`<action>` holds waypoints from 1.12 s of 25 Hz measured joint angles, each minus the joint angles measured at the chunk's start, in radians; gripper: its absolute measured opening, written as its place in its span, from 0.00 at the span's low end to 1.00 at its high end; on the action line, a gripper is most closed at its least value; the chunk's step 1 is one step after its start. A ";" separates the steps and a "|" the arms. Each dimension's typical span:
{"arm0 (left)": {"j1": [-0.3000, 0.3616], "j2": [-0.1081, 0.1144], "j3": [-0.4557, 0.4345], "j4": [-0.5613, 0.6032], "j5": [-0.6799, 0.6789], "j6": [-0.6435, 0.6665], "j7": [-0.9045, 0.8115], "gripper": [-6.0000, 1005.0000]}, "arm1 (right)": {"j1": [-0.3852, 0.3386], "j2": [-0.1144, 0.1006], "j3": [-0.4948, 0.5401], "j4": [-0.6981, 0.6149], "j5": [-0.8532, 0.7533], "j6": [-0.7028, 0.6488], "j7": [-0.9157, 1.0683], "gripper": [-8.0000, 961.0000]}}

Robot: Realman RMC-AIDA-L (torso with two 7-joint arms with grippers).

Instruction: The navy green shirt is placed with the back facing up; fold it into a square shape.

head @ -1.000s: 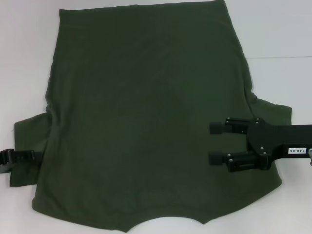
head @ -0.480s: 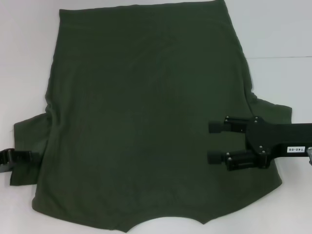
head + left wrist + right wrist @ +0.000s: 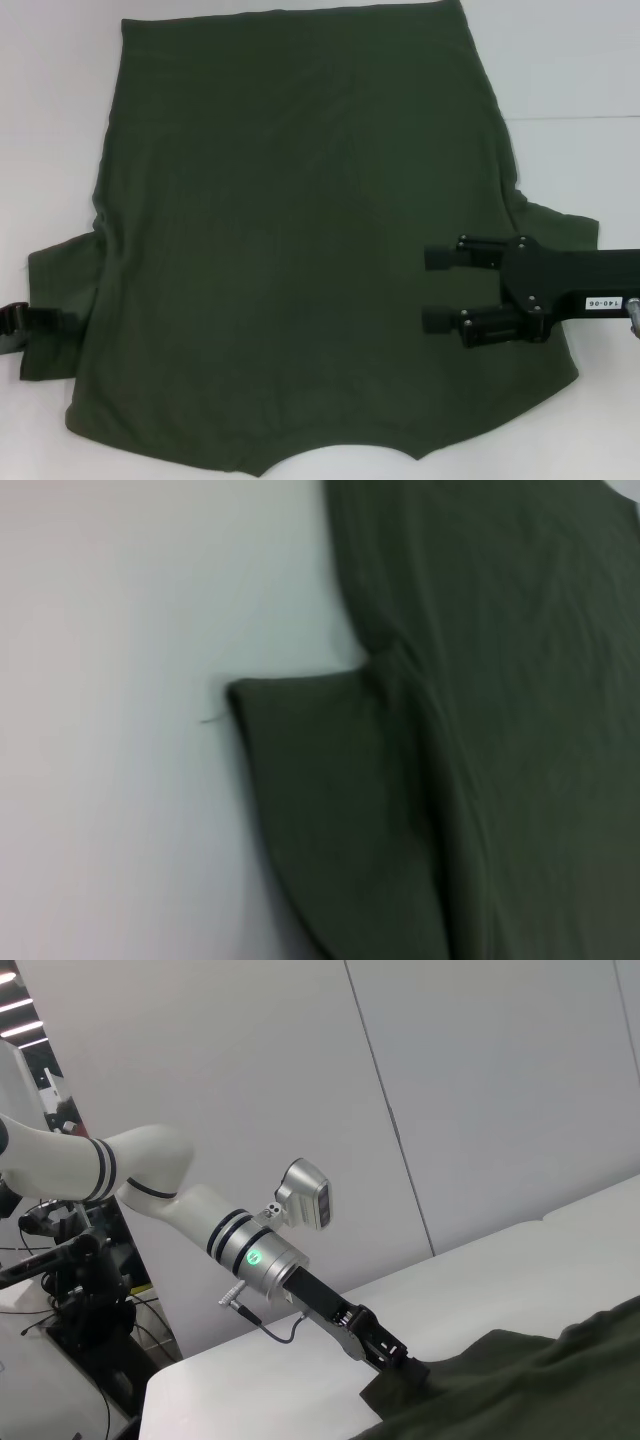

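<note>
- The right gripper [image 3: 430, 288], jaws spread and empty, has crept toward 9 o'clock over the navy green shirt [image 3: 290, 250].
- The left gripper [image 3: 22, 322] has stayed at the left sleeve, grip unreadable; folding looks unstarted.

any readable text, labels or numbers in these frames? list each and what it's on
"140-06": small white sticker on the black body of the right gripper, which hangs open over the shirt. The digits are small, so the reading is not certain.
Shirt, plain back up: no print visible.
Left gripper at the shirt's left sleeve, and its arm in the right wrist view: no readable marks.
</note>
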 joint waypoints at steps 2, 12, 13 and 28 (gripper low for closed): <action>-0.001 0.001 0.001 0.000 0.004 -0.010 -0.035 0.37 | 0.002 0.001 0.000 0.000 0.000 0.001 0.000 0.98; -0.003 0.003 0.010 0.000 0.011 -0.008 -0.045 0.19 | 0.009 0.001 0.000 -0.001 0.000 0.001 0.000 0.99; -0.003 0.003 0.010 0.000 0.010 -0.008 -0.045 0.16 | 0.010 0.001 0.000 -0.001 0.000 0.001 0.000 0.99; -0.098 0.081 0.010 0.069 0.089 0.057 -0.107 0.02 | 0.008 0.001 0.001 0.000 0.000 0.006 0.002 0.99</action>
